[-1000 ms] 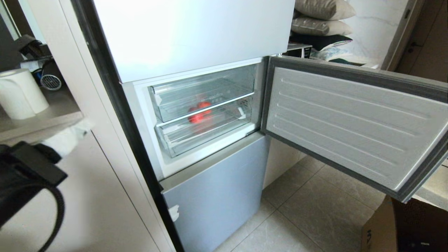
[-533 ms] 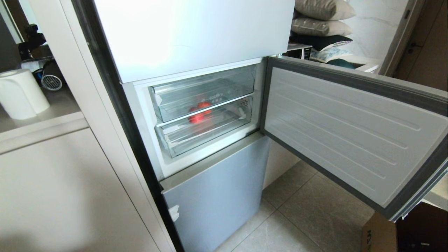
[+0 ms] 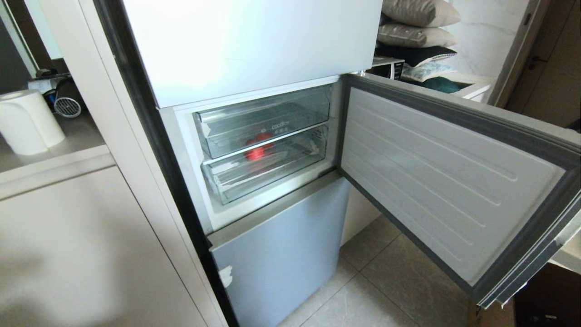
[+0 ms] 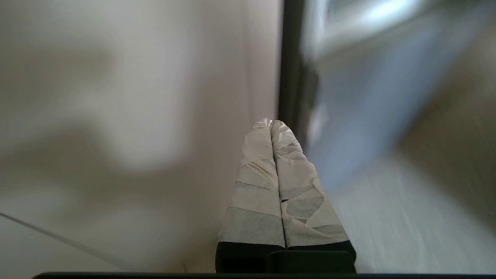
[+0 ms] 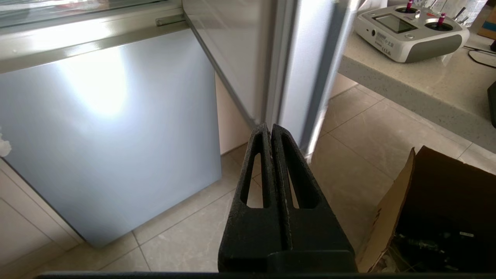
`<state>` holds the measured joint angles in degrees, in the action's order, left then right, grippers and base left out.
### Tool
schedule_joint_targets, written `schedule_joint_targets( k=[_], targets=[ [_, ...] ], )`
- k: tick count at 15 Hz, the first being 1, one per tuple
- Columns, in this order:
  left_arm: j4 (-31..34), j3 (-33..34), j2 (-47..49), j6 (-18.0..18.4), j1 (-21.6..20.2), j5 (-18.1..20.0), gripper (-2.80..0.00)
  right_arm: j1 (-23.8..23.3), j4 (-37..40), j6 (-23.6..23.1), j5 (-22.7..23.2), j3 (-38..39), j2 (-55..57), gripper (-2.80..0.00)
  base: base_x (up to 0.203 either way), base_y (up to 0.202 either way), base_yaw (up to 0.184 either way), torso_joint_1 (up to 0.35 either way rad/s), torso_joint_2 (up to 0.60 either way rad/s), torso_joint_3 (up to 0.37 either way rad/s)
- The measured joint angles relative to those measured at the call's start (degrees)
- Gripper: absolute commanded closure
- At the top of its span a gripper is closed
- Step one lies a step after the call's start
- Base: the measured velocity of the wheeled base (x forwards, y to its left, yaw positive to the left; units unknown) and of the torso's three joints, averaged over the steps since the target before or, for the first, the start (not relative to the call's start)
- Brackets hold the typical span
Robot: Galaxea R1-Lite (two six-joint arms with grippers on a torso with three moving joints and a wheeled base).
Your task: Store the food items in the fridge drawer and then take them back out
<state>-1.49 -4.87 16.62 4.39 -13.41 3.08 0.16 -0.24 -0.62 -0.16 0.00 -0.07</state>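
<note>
While hanging low beside the fridge, keeps left gripper (image 4: 271,124) with taped fingers (image 4: 255,182) pressed flat together, clamped on nothing. Faces a pale cabinet side (image 4: 135,97) and the dark edge of the fridge. Cannot be seen in the head view.

Keeps right gripper (image 5: 270,128) likewise closed tight, black fingers (image 5: 298,186) touching along their length, nothing between them. Hangs above the tiled floor (image 5: 348,155), in front of the blue-grey lower door panel (image 5: 108,128), near an open cardboard box (image 5: 445,201). Beyond it, a grey remote controller (image 5: 407,27) on a speckled table (image 5: 407,85).

From the head view: middle compartment stands open, door (image 3: 454,172) swung wide to the right. Inside, two clear bins pushed in, one above the other. Shows the red tomato (image 3: 256,150) as a blur through the plastic, low behind the front of the fridge drawer (image 3: 272,113), right at the seam with the shallower tray (image 3: 272,177) below; cannot tell for certain which bin holds it.

Off to the left, a white paper roll (image 3: 27,120) on another table (image 3: 68,145). Behind the fridge, stacked pillows (image 3: 417,22).
</note>
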Motion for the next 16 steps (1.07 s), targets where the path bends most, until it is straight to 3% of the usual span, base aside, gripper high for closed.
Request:
schedule_joint_targets(
  k=[2, 5, 7, 11, 14, 16],
  targets=[
    [1.8, 2.4, -0.4, 0.1, 2.0, 2.3, 0.0, 0.0, 0.0, -2.2, 0.3, 0.0, 0.0, 0.0, 0.0, 0.0, 0.0, 0.0, 0.0, 0.0],
    [1.8, 3.2, -0.6, -1.4, 3.1, 2.3, 0.0, 0.0, 1.8, -10.7, 3.5, -1.3, 1.6, 0.0, 0.0, 0.0, 0.0, 0.0, 0.0, 0.0],
    [1.7, 3.3, -0.6, -1.4, 3.2, 2.3, 0.0, 0.3, 1.8, -7.1, 6.8, -6.6, 7.2, 0.0, 0.0, 0.0, 0.0, 0.0, 0.0, 0.0],
    [1.7, 3.4, -0.6, -1.5, 3.2, 2.3, 0.0, 1.3, -0.7, 3.4, 18.6, -17.4, 26.2, 0.0, 0.0, 0.0, 0.0, 0.0, 0.0, 0.0],
    [1.7, 3.4, -0.6, -1.5, 3.2, 2.3, 0.0, 1.7, -10.8, 6.0, 24.1, -21.5, 42.2, 0.0, 0.0, 0.0, 0.0, 0.0, 0.0, 0.0],
    [1.7, 3.4, -0.6, -1.5, 3.2, 2.3, 0.0, 2.0, -18.0, 6.9, 30.4, -23.1, 49.6, 0.0, 0.0, 0.0, 0.0, 0.0, 0.0, 0.0]
  ],
)
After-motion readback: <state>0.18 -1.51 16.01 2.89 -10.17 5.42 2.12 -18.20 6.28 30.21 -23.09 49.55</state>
